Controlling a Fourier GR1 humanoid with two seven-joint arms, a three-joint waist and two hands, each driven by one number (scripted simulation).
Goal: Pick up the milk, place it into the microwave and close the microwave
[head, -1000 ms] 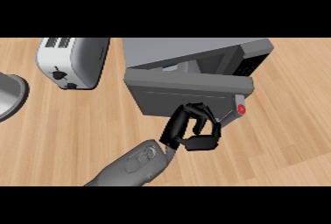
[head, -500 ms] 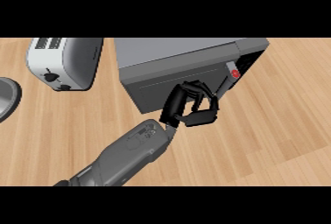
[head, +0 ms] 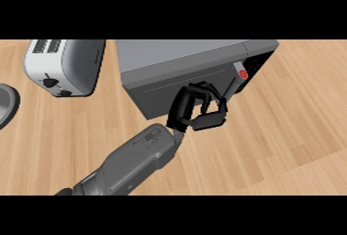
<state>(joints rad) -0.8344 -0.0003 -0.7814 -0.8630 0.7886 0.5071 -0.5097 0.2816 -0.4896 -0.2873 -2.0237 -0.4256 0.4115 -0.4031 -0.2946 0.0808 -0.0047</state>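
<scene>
The grey microwave (head: 183,55) stands at the top centre of the head view. Its door (head: 159,94) faces me and is shut, with the black control panel along its right edge. A red mark sits on the end of the door's handle. My left hand (head: 200,110) rests against the lower right part of the door with its fingers curled and nothing held. Its grey forearm (head: 136,160) comes in from the lower left. No milk shows anywhere. The right hand is out of view.
A silver toaster (head: 64,66) stands left of the microwave. The rim of a round grey dish (head: 5,108) shows at the left edge. Bare wooden counter (head: 284,137) lies right of and below the microwave.
The microwave door has swung from clearly ajar to shut, with my left hand following it up, away from me. The view has shifted slightly.
</scene>
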